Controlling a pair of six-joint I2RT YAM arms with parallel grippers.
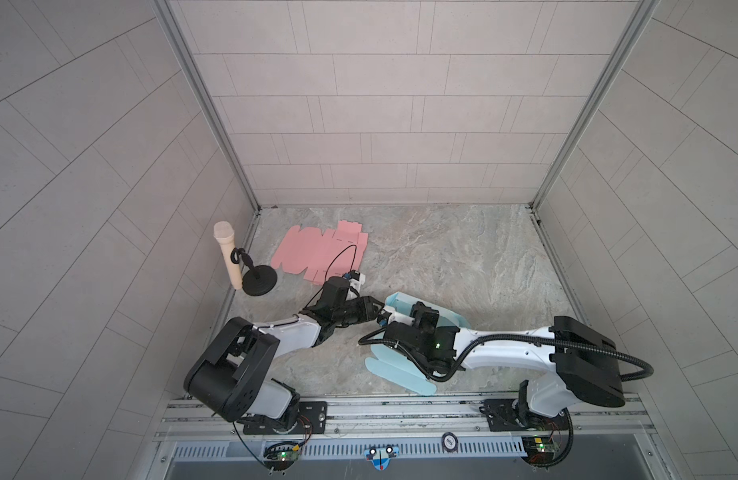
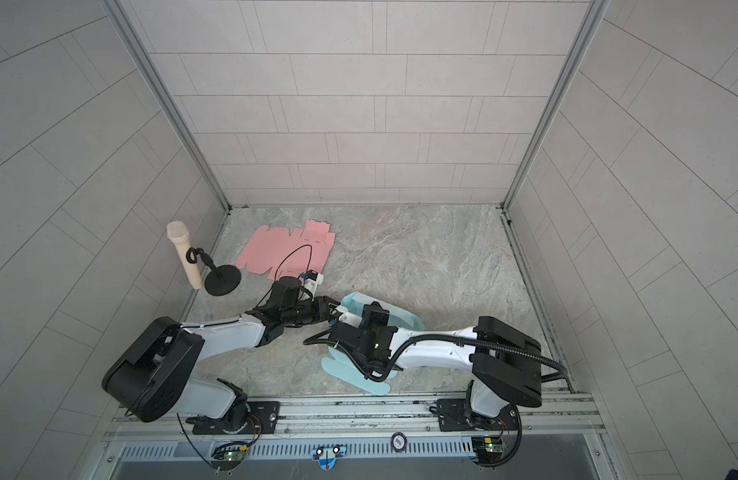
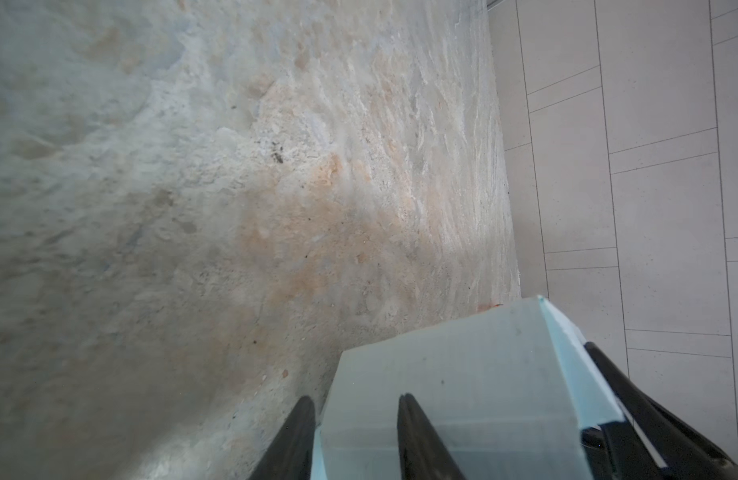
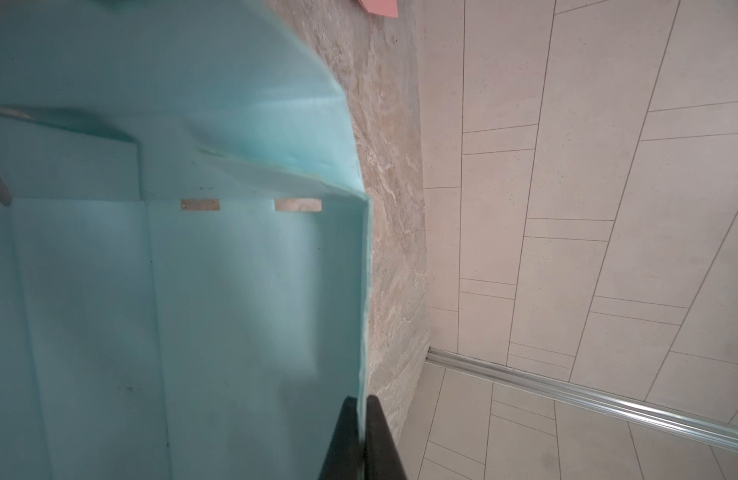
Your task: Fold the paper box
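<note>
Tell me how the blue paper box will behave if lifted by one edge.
Probably floppy: the blue paper box is a thin creased sheet with curving flaps. Likely light: the right hand pinches only one wall edge. A push may fold it at its creases.

The paper box (image 1: 395,301) is a pale blue card blank, partly folded, lying near the middle of the surface (image 1: 463,257), toward its front edge. One end panel stands raised, with a side wall turned up beside it. Its rounded flaps (image 1: 390,372) lie flat. Two small slots (image 4: 200,204) sit along a crease.
</note>
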